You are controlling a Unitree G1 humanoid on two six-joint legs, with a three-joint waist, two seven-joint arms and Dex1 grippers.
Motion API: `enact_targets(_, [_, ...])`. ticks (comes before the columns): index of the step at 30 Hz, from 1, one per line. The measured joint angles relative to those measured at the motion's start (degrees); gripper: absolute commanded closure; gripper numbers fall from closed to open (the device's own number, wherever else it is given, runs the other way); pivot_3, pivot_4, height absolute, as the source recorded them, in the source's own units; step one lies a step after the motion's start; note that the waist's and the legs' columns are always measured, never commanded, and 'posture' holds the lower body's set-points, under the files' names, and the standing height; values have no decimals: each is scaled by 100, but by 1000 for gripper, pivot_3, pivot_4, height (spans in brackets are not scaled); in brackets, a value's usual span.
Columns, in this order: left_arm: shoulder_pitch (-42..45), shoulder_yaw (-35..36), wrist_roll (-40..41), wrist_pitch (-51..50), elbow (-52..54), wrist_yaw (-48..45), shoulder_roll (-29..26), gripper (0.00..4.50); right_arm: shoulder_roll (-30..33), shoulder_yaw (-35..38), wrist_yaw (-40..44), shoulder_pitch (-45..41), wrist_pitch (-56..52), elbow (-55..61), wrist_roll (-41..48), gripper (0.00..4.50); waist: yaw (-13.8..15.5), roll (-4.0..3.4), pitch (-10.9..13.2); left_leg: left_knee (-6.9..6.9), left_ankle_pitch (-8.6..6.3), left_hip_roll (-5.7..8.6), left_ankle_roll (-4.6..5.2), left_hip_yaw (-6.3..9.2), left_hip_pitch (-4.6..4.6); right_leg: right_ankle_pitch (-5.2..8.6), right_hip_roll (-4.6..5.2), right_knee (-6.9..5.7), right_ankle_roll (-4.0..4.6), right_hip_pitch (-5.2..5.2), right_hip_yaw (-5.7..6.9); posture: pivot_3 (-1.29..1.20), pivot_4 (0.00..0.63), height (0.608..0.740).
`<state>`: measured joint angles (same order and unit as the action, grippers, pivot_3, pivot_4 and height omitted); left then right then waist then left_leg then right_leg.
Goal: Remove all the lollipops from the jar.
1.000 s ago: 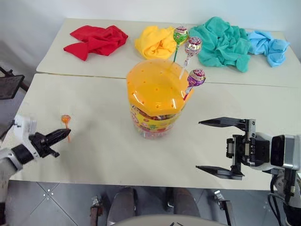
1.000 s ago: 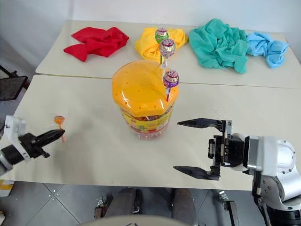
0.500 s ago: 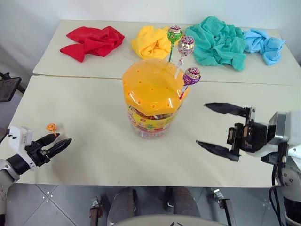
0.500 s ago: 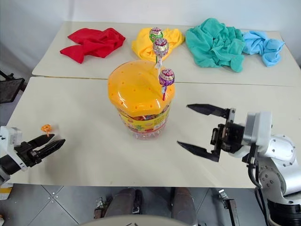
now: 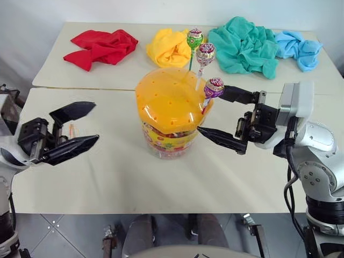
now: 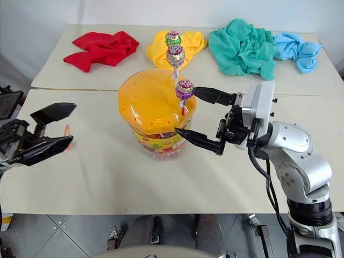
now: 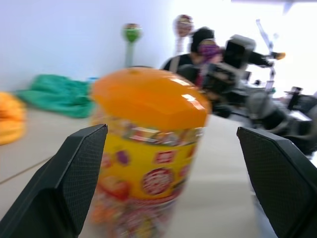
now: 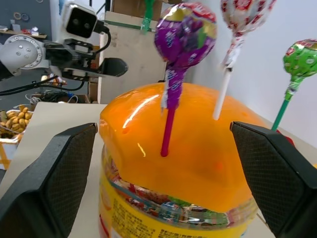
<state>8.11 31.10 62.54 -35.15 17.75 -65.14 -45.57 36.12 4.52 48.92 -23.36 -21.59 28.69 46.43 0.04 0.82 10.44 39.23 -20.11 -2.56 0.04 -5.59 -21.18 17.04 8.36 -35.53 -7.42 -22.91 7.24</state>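
We note that the left gripper (image 5: 75,130), clenched beside the orange lollipop (image 5: 71,129) a second ago, now stands released and raised above the table (image 5: 123,177), the sweet lying behind its fingers. The right gripper (image 5: 215,115), spread wide as before, has advanced to the jar (image 5: 171,115), its fingers flanking the purple lollipop (image 5: 214,87). Three lollipops remain upright in the lid.

Jar (image 5: 173,115) blocks frame centre, three lollipops (image 5: 214,87) upright on its lid. My right tool (image 5: 219,116) straddles the purple one. Bare table (image 5: 118,177) lower left; cloths (image 5: 244,43) crowd the top.
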Motion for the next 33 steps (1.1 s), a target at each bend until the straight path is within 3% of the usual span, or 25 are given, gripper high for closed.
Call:
enact_targets(13, [101, -554, -38, 106, -32, -124, 220, 0, -121, -15, -29, -274, -332, 20, 138, 4449, -9, 0, 0, 0, 0, -3, -1, -7, -1, 1, -6, 2, 1, 0, -3, 0, 150, 740])
enact_targets(17, [171, -600, -42, 124, -67, -234, 219, 0, -299, 47, 97, -272, -308, 20, 322, 4449, -12, 0, 0, 0, 0, -3, -1, -7, -2, 1, -7, 3, 1, 0, -2, 0, 150, 740])
enact_targets(21, [357, -625, -34, 136, -151, -262, 222, 0, -465, 559, -94, -295, -407, 11, 1272, 4449, -4, -1, 1, 1, 0, -4, -1, -6, -3, 1, -7, 2, 1, 0, -3, 0, 150, 740])
enact_targets(22, [382, -631, -35, 148, -158, -270, 223, 0, -344, 803, -259, -340, -515, -46, 1480, 4449, 5, -1, 1, 2, 0, -2, -1, -5, -5, 0, -7, 4, 1, 0, -3, 0, 150, 740])
enact_targets(24, [442, -698, -131, 253, -138, -346, 225, 0, 610, 1384, -177, -77, -868, -273, 1627, 4449, 84, -1, 1, 3, -4, 1, 6, -3, -9, 0, -6, 9, 1, 2, -3, 0, 150, 740])
enact_targets(27, [387, -848, -498, 487, -87, -575, 156, 0, 1670, 1827, 381, 829, -1041, -815, 1002, 4449, 138, 2, -1, -2, -8, -2, 7, -12, -9, 0, -12, 31, 1, 5, -2, 0, 150, 740])
enact_targets(30, [359, -1003, -897, 770, -86, -801, 86, 0, 2498, 1700, 862, 1730, -814, -1506, -200, 4449, 134, 0, 0, -2, -8, -3, 7, -34, -5, 0, -13, 42, -1, 5, -9, 0, 150, 740])
enact_targets(33, [348, -1108, -1254, 1036, -175, -1013, -21, 0, 2686, 1452, 1017, 1948, -491, -2020, -1082, 4449, 66, -3, -2, -2, -6, -10, 6, -58, 11, 0, -17, 39, -1, 5, -28, 0, 150, 740])
